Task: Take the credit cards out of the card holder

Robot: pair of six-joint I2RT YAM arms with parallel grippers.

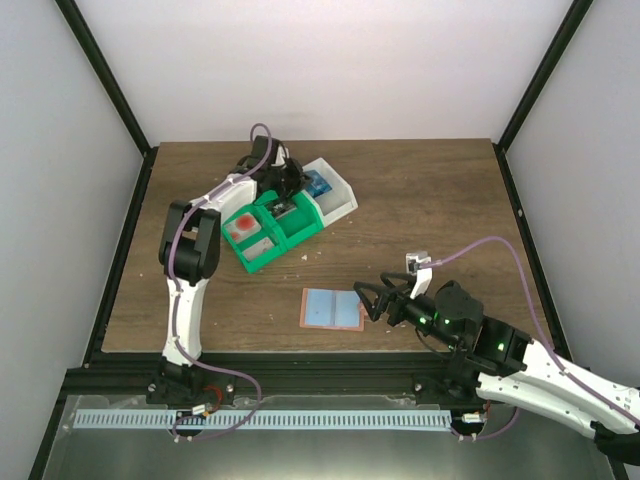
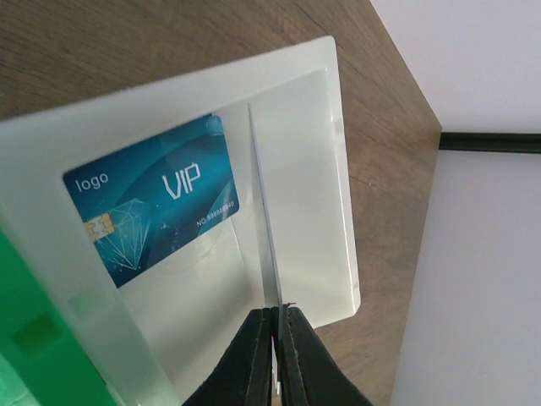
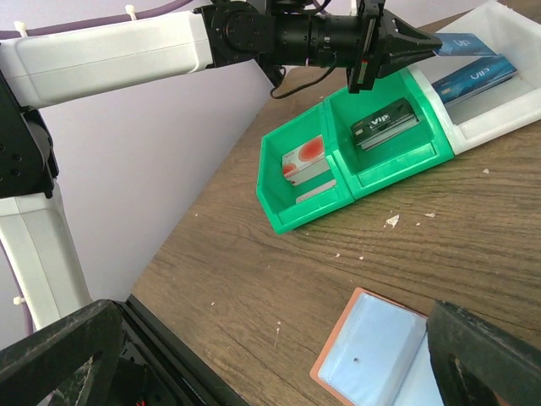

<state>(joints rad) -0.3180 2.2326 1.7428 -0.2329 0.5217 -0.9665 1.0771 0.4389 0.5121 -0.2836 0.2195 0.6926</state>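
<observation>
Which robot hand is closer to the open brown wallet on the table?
Right. The right gripper sits just beside the wallet, on its right; the left gripper, pinching a card, is far away over the bin.

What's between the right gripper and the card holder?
Nothing visible. The right gripper is open, right beside the card holder lying unfolded on the table, with no object in the gap between them.

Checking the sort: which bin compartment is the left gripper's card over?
The white end compartment, where the gripped credit card hangs beside a blue VIP card; the other two are green.
</observation>
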